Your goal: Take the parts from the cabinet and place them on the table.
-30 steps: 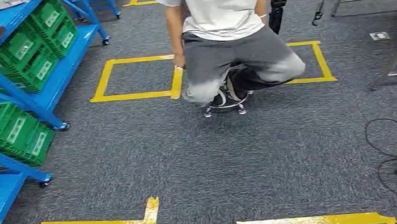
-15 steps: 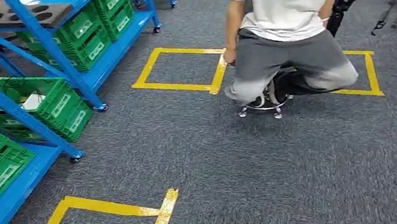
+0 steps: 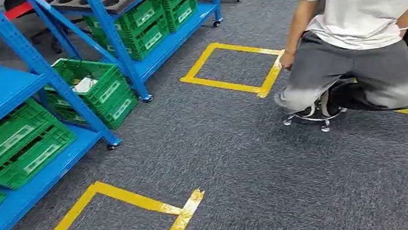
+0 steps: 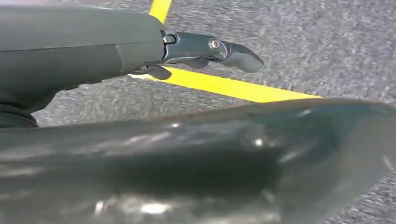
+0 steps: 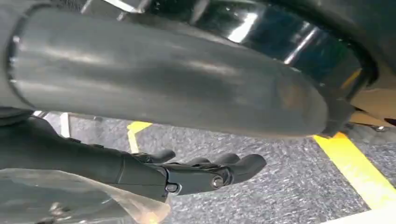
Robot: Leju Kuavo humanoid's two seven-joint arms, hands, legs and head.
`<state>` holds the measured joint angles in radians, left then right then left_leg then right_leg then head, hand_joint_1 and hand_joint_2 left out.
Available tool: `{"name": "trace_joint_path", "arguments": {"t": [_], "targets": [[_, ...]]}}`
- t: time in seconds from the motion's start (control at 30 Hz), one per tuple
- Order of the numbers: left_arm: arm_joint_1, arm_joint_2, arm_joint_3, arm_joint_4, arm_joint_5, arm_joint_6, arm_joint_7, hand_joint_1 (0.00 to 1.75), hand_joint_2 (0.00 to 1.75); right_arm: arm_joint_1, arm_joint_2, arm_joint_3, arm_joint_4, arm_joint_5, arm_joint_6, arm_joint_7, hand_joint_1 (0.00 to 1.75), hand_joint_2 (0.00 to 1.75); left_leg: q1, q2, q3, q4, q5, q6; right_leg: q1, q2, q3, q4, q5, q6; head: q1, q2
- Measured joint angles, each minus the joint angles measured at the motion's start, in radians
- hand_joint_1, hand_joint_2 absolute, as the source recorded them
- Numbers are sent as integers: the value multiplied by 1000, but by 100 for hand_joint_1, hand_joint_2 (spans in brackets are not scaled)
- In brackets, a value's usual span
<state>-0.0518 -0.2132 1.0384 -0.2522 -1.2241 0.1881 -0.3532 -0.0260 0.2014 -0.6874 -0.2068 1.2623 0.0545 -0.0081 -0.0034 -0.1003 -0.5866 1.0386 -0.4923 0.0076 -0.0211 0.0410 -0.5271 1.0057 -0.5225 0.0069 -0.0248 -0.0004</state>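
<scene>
both hands, left hand (image 4: 205,51) and right hand (image 5: 205,175), hang empty above carpet (image 3: 243,163).

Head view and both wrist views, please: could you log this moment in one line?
phase: walking, cabinet at left | left hand: holds nothing | right hand: holds nothing | person: seated ahead

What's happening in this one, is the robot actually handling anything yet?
Not yet. The head view looks down at grey carpet marked with yellow tape, blue shelving holding green crates to the left, and a person on a wheeled stool. The left hand and right hand hang over the floor, holding nothing. No part has been taken.
</scene>
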Motion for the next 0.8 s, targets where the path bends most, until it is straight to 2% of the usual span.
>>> {"name": "trace_joint_path", "arguments": {"t": [0.03, 0.07, 0.13, 0.17, 0.2, 0.23, 0.27, 0.3, 0.33, 0.37, 0.43, 0.47, 0.5, 0.53, 0.57, 0.6, 0.63, 0.67, 0.7, 0.77, 0.8], "targets": [[-1, 0, 0, 1, -3, -1, 0, 0, 0, 1, 0, 0, 0, -2, 7, 3, 0, 0, -2, 53, -17, 41, -26, -7, 2, -12, 4, -3, -2, -6, -10, 0], [-5, 0, 0, 2, -5, -2, 0, 0, 0, 4, 0, 0, 0, -3, 11, 4, 0, 0, 0, 76, -51, 113, -62, -13, 4, -31, 6, -2, -5, -11, -8, 0], [-8, 0, -1, 3, -6, -3, 0, 0, 0, 8, -2, 0, 0, -3, 18, 6, 0, 0, 5, 87, -125, 264, -122, -20, 7, -66, 8, -2, -11, -17, -8, 0], [-6, 0, -1, 4, -6, -3, 0, 0, 0, 8, -3, 0, 0, -3, 19, 7, 0, 0, 8, 88, -141, 294, -121, -23, 8, -80, 10, -2, -13, -17, -9, 0], [-3, 0, -1, 4, -6, -4, 1, 0, 0, 8, -3, 0, 0, -3, 19, 7, 0, 0, 10, 89, -131, 275, -97, -24, 8, -92, 13, -2, -16, -16, -9, 0], [-1, 0, -1, 4, -6, -5, 3, 0, 0, 8, -3, 0, 0, -3, 20, 7, 0, 0, 10, 93, -103, 217, -57, -23, 8, -104, 17, -2, -19, -14, -9, 0], [-1, 1, -1, 4, -6, -5, 3, 0, 0, 8, -3, 0, 0, -3, 20, 7, 0, 0, 10, 106, -53, 119, -5, -20, 8, -117, 25, -2, -24, -12, -9, 0], [-2, 1, -1, 4, -6, -5, 3, 0, 0, 8, -3, 0, 0, -3, 21, 7, 0, 0, 8, 142, -6, 28, 33, -14, 8, -128, 34, -2, -31, -7, -9, 0], [-5, 1, -1, 4, -6, -5, 3, 0, 0, 8, -3, 0, 0, -5, 23, 8, 0, 0, -8, 190, 11, 5, 8, -10, 13, -137, 25, -2, -36, 1, -8, 0], [-10, 0, -1, 4, -6, -5, 3, 0, 0, 9, -4, 0, 0, -6, 23, 8, 0, 0, -9, 186, 11, -7, 7, 1, 17, -147, 27, -1, -42, 9, -11, 0], [-7, 1, -1, 5, -6, -6, 3, 0, 0, 6, -4, 0, 0, -8, 23, 12, 0, 0, -12, 167, 8, -5, 3, 8, 16, -171, 39, -7, -46, 13, -4, 0], [-4, 2, -1, 5, -6, -6, 3, 0, 0, 2, -4, 0, 0, -8, 23, 11, 0, 0, -13, 157, 6, -9, 4, 12, 17, -181, 56, -8, -47, 16, -5, 0], [-2, 1, -1, 5, -6, -6, 3, 0, 0, -2, -4, 0, 0, -8, 23, 12, 0, 0, -2, 142, 17, -22, 12, 23, 10, -163, 47, -3, -60, 24, -5, 0], [-3, 2, -1, 5, -6, -6, 3, 0, 0, -2, -4, 0, 0, -8, 23, 12, 0, 0, 0, 132, 18, -24, 14, 29, 10, -94, 34, 31, -80, 27, 3, 0], [-6, 2, -1, 5, -6, -6, 3, 0, 0, 0, -4, 0, 1, -9, 23, 12, 0, 0, 1, 122, 15, -24, 15, 31, 10, -63, 4, 91, -110, 28, 7, 0], [-9, 1, -1, 5, -6, -7, 3, 0, 0, 1, -4, 0, 1, -9, 23, 12, 0, 0, 1, 105, 15, -23, 14, 33, 9, -47, -48, 192, -149, 30, 7, 0], [-9, -1, -1, 5, -6, -7, 3, 0, 0, 2, -4, 0, 1, -10, 24, 11, 0, 0, 1, 92, 16, -23, 13, 35, 9, -44, -90, 265, -172, 31, 7, 0], [-8, -1, -1, 5, -6, -7, 3, 0, 0, 0, -5, 0, 1, -11, 26, 7, 0, 0, 1, 77, 18, -23, 12, 35, 10, -44, -128, 318, -178, 32, 7, 0], [-6, 0, -1, 5, -5, -8, 3, 0, 0, -4, -5, 0, 1, -11, 26, 7, 0, 0, 1, 65, 20, -23, 12, 35, 10, -44, -137, 316, -158, 32, 6, 0], [-7, 0, -1, 5, -5, -11, 3, 0, 0, -5, -5, 0, 1, -8, 26, 8, 0, 0, 3, 35, 25, -21, 8, 32, 8, -42, -107, 216, -76, 30, 6, 0], [-7, -1, -1, 5, -5, -15, 3, 0, 0, -5, -6, 0, 1, -6, 28, 8, 0, 0, 7, 13, 28, -18, 4, 26, 5, -25, -62, 104, -9, 31, 6, 0]]}}
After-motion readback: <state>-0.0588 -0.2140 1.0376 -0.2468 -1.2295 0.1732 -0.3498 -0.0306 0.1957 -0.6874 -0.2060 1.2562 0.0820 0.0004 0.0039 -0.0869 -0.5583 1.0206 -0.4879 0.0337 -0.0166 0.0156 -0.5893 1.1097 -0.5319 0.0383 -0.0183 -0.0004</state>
